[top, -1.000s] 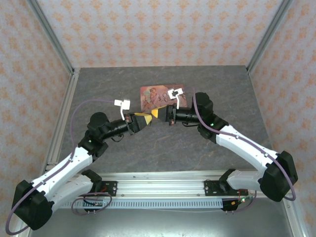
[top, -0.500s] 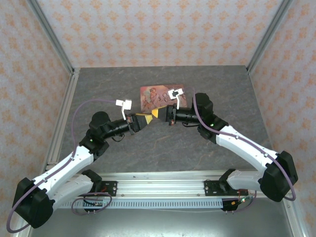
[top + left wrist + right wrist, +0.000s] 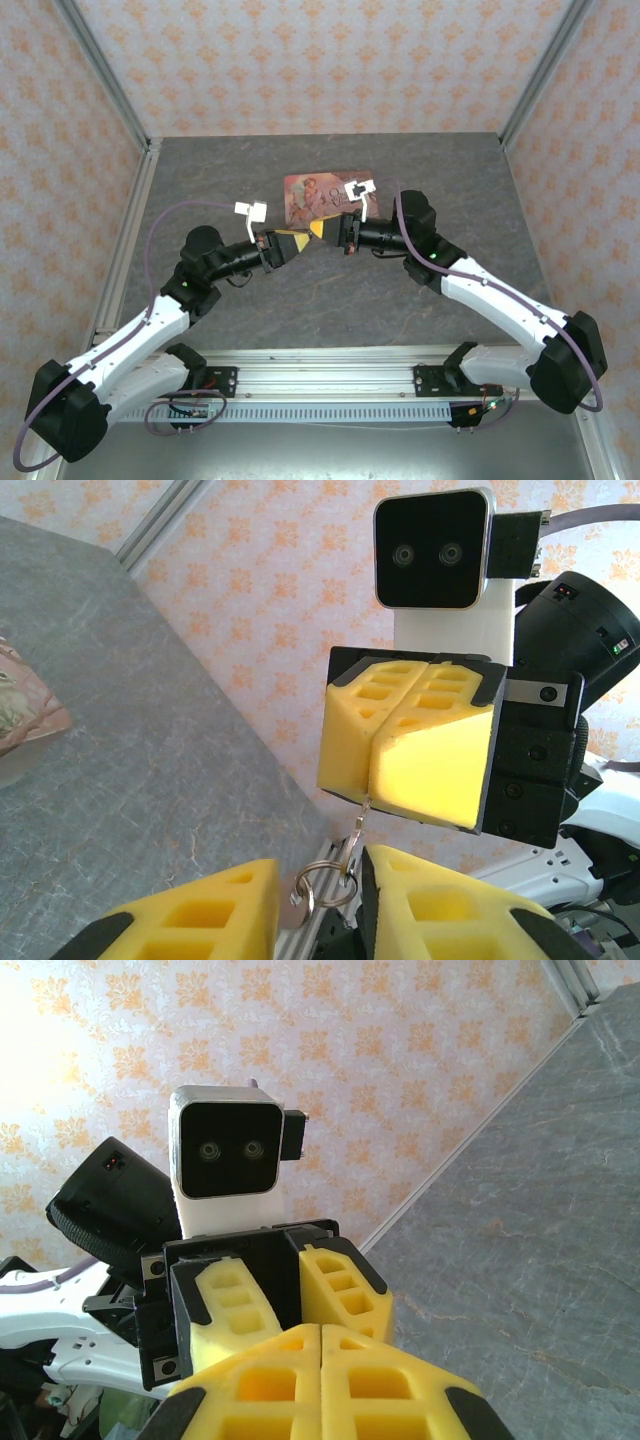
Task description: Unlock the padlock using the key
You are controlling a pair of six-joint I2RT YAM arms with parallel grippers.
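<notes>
Right gripper [image 3: 370,780] is clamped shut on key [image 3: 361,818], which dangles to a ring [image 3: 322,883] between part-open left fingers [image 3: 200,920], grip unclear; best to steady the ring first, then feed the key straight, no early twist.

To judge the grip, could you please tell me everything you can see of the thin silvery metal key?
The thin silvery metal key shows as a slim, shiny sliver sticking out of the seam between the shut yellow foam fingers of the right gripper, which pinch it. Its outer end joins a small metal split ring lying in the gap between the parted fingers of the left gripper; contact there cannot be told.
</notes>
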